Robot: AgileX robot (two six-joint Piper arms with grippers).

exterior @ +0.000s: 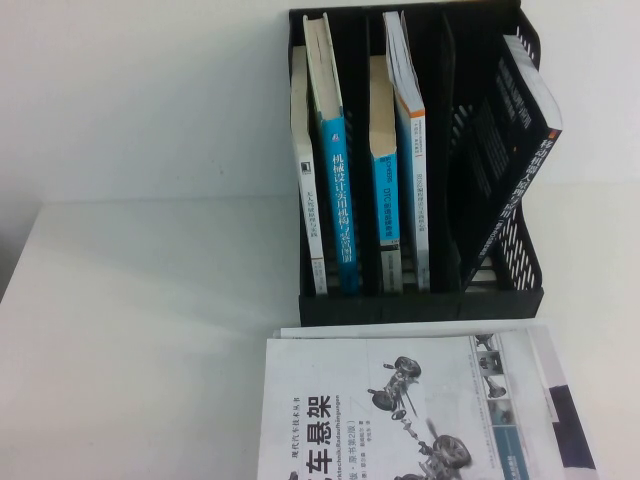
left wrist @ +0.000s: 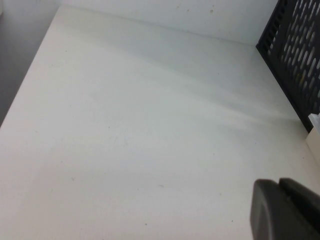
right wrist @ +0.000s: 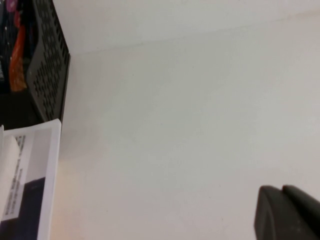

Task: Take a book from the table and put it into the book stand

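The book (exterior: 400,400), white with a big black title and a grey suspension drawing, lies flat on the table just in front of the book stand. The black book stand (exterior: 420,305) stands at the back with upright dividers. Neither arm shows in the high view. My left gripper (left wrist: 278,184) is shut and empty over bare table, left of the stand's mesh side (left wrist: 295,45). My right gripper (right wrist: 281,191) is shut and empty over bare table, to the right of the stand (right wrist: 47,60) and of the book's edge (right wrist: 35,165).
The stand holds several upright books with blue and white spines (exterior: 335,190). A black-covered book (exterior: 515,150) leans in its right slot. More white sheets or a book lie under the book (exterior: 560,390). A white wall is behind the stand.
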